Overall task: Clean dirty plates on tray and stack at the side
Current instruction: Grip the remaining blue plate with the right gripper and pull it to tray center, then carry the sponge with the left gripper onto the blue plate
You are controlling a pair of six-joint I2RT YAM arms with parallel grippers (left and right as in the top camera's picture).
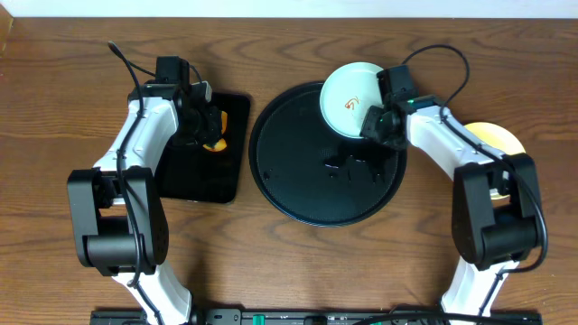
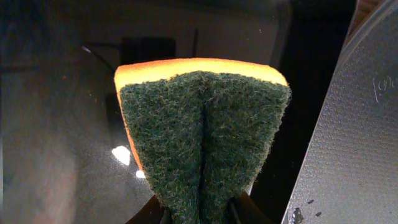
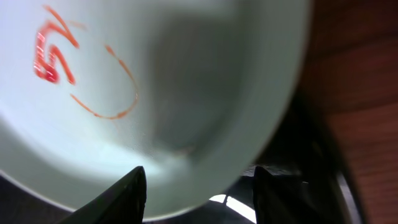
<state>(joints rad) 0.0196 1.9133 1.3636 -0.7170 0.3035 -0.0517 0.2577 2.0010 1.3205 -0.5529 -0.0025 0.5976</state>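
Note:
A pale mint plate point(image 1: 350, 95) with an orange-red smear point(image 3: 53, 59) rests on the far right rim of the round black tray point(image 1: 307, 194). My right gripper point(image 1: 375, 122) is at the plate's near right edge. In the right wrist view the plate point(image 3: 186, 74) fills the frame and the right gripper point(image 3: 199, 186) stands open, its jaws either side of the rim with a gap on the right. A pale yellow plate point(image 1: 497, 137) lies on the table at the right, partly under the right arm. My left gripper point(image 2: 202, 214) is shut on the green-and-orange sponge point(image 2: 202, 124).
The left gripper point(image 1: 209, 126) holds the sponge point(image 1: 217, 143) over a smaller rectangular black tray point(image 1: 203, 181) left of the round tray. Small dark specks lie on the round tray near its middle. Brown wooden table point(image 3: 360, 74) surrounds both trays.

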